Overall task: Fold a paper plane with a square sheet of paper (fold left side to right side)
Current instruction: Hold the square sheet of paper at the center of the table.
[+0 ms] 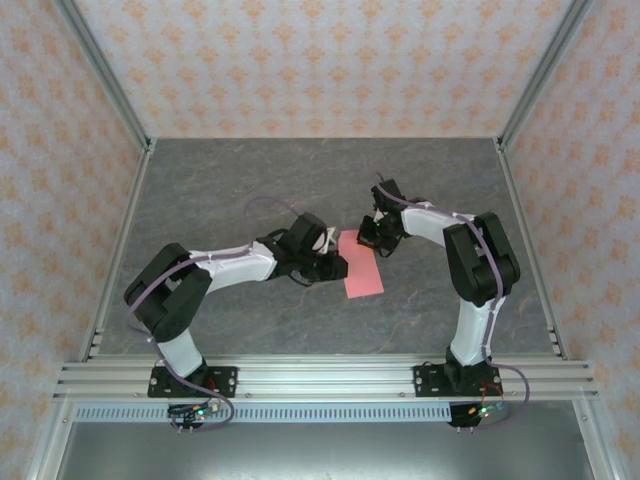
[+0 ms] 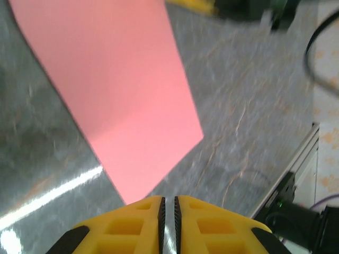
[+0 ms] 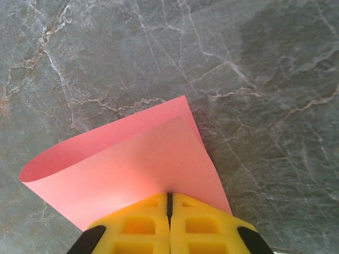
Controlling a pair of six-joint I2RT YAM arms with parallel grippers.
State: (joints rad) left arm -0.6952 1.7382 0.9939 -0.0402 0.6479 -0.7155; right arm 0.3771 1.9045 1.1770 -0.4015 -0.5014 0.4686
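The square sheet of paper [image 1: 362, 270] lies folded over on the grey table as a salmon-pink upright rectangle. In the right wrist view the sheet [image 3: 132, 164] shows two layers with a soft, uncreased loop on its left side. My right gripper [image 1: 369, 240] is at the sheet's far end. Its yellow jaws [image 3: 169, 194] are shut, with the top layer running in at their tips. My left gripper [image 1: 337, 268] is at the sheet's left edge. It [image 2: 169, 201] is slightly open with nothing between its fingers, just short of a corner of the sheet [image 2: 122, 90].
Patterned walls and metal posts close in the marbled tabletop [image 1: 250, 180]. An aluminium rail [image 1: 320, 378] runs along the near edge, and its end [image 2: 296, 169] also appears in the left wrist view. Both arms reach inward and nearly meet over the sheet.
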